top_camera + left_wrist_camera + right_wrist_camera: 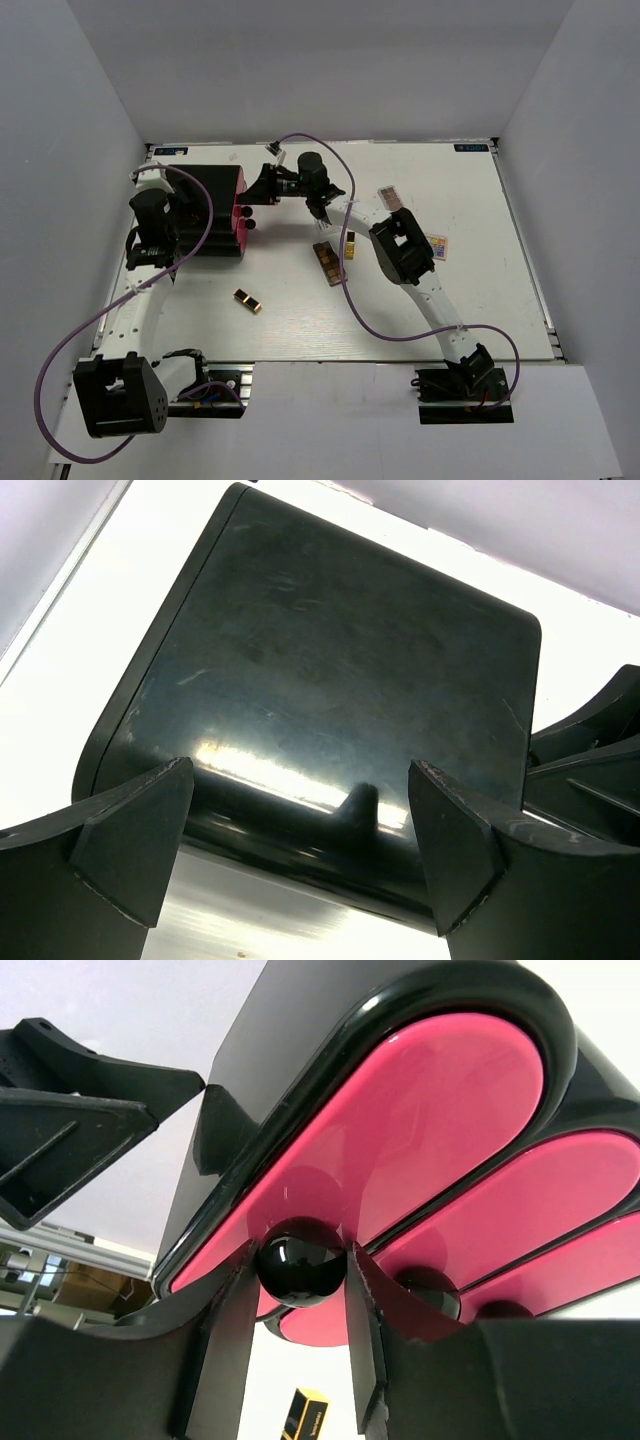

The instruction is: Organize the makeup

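Observation:
The big black-and-pink case (215,205) stands at the back left. My right gripper (256,198) is shut on the round black knob (300,1260) of its top pink drawer (420,1110). My left gripper (158,250) is open, its fingers (130,840) astride the near edge of the case's glossy black top (330,670). On the table lie a gold/black lipstick tube (248,300), a long brown palette (328,262) with a small gold item (349,245) beside it, a small multicoloured palette (437,246) and a white-pink packet (390,197). A gold/black tube (305,1415) shows below the right fingers.
Two more pink drawers with black knobs (430,1290) sit under the gripped one. The right arm (405,255) stretches across the table's middle, over the palette area. Grey walls close in the table (300,330) on three sides.

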{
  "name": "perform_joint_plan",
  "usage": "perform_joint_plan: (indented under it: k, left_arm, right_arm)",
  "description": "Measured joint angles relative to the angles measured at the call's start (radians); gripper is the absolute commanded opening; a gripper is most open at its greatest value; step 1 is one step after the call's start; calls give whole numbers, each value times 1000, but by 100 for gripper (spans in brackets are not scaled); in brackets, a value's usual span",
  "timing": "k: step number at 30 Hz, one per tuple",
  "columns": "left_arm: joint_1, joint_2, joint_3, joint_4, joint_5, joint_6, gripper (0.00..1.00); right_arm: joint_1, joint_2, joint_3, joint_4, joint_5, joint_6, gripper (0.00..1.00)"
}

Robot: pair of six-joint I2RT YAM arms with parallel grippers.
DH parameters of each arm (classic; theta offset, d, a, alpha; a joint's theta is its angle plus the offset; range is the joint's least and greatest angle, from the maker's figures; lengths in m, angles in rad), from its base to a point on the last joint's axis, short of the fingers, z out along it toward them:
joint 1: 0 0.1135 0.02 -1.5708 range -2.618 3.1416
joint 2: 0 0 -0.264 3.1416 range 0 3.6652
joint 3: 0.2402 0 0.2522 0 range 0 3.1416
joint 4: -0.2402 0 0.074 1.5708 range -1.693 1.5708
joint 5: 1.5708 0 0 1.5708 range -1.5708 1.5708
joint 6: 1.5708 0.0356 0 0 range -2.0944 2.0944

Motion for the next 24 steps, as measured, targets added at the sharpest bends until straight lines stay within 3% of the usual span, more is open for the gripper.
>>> perform_joint_plan:
  k: [5, 11, 24]
  left_arm:
    - [0, 6, 1, 8, 4, 1, 98]
    - [0, 12, 2, 14, 4, 1, 98]
    - [0, 38, 20, 19, 4, 0, 98]
  right_arm:
    - [-8, -4, -35, 56, -1, 2, 22]
    - [-33, -61, -146, 110, -18, 2, 18]
    - [-108, -184, -369, 173, -90, -23, 18]
